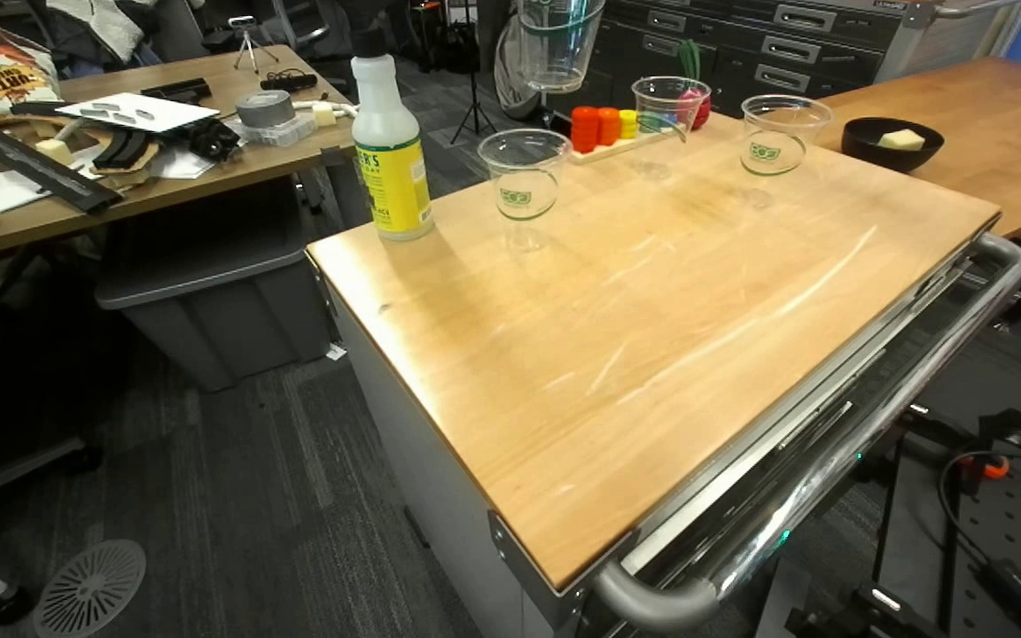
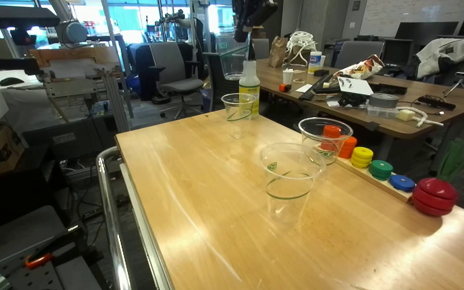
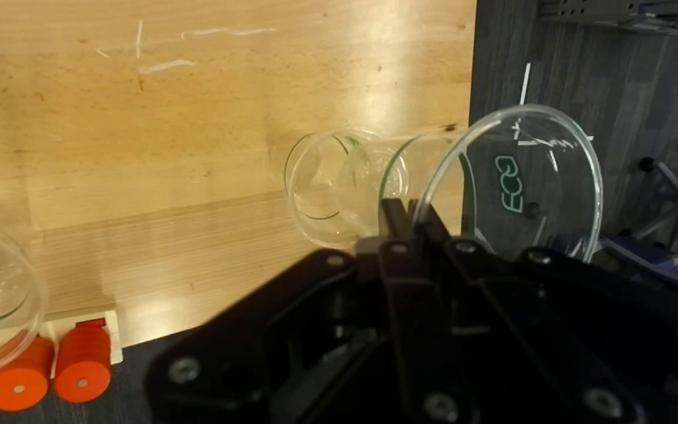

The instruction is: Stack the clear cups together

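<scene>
Pincer (image 3: 414, 212) nipped tight on the rim of a clear cup (image 1: 561, 51), raised above the surface (image 1: 617, 354).
Best to centre its base over the standing cup (image 1: 525, 188) near the bottle (image 1: 397, 173), lower it slowly and level, and loosen only once it has settled inside. See-through with a green band, the raised one hangs mouth up; two matching cups (image 2: 290, 187) stand farther off.

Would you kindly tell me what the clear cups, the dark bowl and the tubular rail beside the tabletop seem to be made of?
Clear cups: glossy plastic, probably; they are see-through with green print.
Dark bowl: perhaps plastic or ceramic, fairly matte; it shows few highlights.
Tubular rail: polished metal, most likely, given its mirror-like streaks.
</scene>
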Tool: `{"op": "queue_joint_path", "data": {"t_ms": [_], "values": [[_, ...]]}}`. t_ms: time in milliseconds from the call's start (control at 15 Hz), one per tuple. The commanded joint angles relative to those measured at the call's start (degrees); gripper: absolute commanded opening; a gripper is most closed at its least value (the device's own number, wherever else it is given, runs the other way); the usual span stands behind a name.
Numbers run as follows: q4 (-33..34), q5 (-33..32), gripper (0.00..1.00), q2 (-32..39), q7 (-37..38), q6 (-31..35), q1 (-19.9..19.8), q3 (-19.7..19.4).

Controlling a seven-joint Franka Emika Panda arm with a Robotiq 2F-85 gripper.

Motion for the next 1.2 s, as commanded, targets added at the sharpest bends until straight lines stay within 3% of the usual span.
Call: {"op": "queue_joint_path", "data": {"t_ms": [0, 600, 1133], "values": [[8.1, -1.0, 0.01, 6.8, 1.0, -3.0, -1.1, 0.5], [12.7, 2.4, 0.01, 15.3, -1.5, -3.7, -4.5, 1.7], [11.5, 4.9, 0.01, 16.2, -3.2, -4.0, -5.3, 3.8]]}}
